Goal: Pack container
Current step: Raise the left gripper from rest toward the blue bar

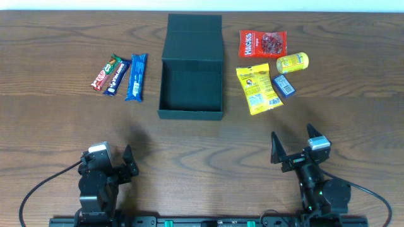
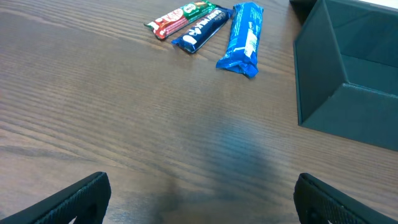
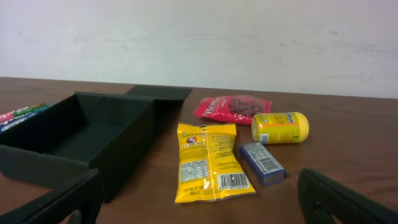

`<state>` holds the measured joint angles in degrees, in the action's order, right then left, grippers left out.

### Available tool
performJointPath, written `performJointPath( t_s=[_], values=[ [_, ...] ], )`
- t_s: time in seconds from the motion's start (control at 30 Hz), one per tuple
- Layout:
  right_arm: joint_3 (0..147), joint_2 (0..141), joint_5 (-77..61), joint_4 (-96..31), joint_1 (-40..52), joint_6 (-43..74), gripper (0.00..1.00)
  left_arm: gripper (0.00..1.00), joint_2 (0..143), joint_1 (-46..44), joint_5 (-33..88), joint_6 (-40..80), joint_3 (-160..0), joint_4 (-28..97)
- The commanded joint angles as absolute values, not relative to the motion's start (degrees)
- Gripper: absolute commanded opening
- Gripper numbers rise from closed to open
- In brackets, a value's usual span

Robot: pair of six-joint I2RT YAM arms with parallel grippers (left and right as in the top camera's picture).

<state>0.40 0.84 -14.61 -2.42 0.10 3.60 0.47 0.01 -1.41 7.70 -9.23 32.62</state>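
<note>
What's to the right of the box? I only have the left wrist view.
Observer: Four snacks: a red bag, a yellow bag, a yellow can and a small blue packet.
Operator: Anything in the box yet?
Observer: No, the box is empty right across its floor.
Operator: Right gripper?
Observer: The right gripper is open, holding nothing, short of the snacks.

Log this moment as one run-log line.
dark teal-green square rigid container: open, empty | left gripper: open, empty | right gripper: open, empty | three wrapped bars: left of container | four snack items: right of container
</note>
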Motion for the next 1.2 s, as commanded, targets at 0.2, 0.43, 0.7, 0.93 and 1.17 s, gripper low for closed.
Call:
performJointPath(
  t_s=[0.2,0.43,0.7,0.93,1.17],
  values=[
    [0.32,0.34,-14.85,-2.81,-0.45,2.9,0.99,0.95,0.25,0.36,-0.56,8.19,-8.58,32.56],
    [0.32,0.34,-14.85,-2.81,-0.45,2.9,0.99,0.95,0.25,0.36,-0.56,8.19,-8.58,32.53],
    [0.32,0.34,-14.85,-2.81,-0.45,2.9,0.99,0.95,0.25,0.36,-0.56,8.19,-8.58,32.56],
    [0.32,0.34,-14.85,-2.81,-0.45,2.9,0.99,0.95,0.25,0.36,-0.56,8.19,-8.58,32.56],
    [0.32,0.34,-14.85,-2.81,-0.45,2.9,0.99,0.95,0.25,0.36,1.04,11.99,-8.58,31.92]
  ],
)
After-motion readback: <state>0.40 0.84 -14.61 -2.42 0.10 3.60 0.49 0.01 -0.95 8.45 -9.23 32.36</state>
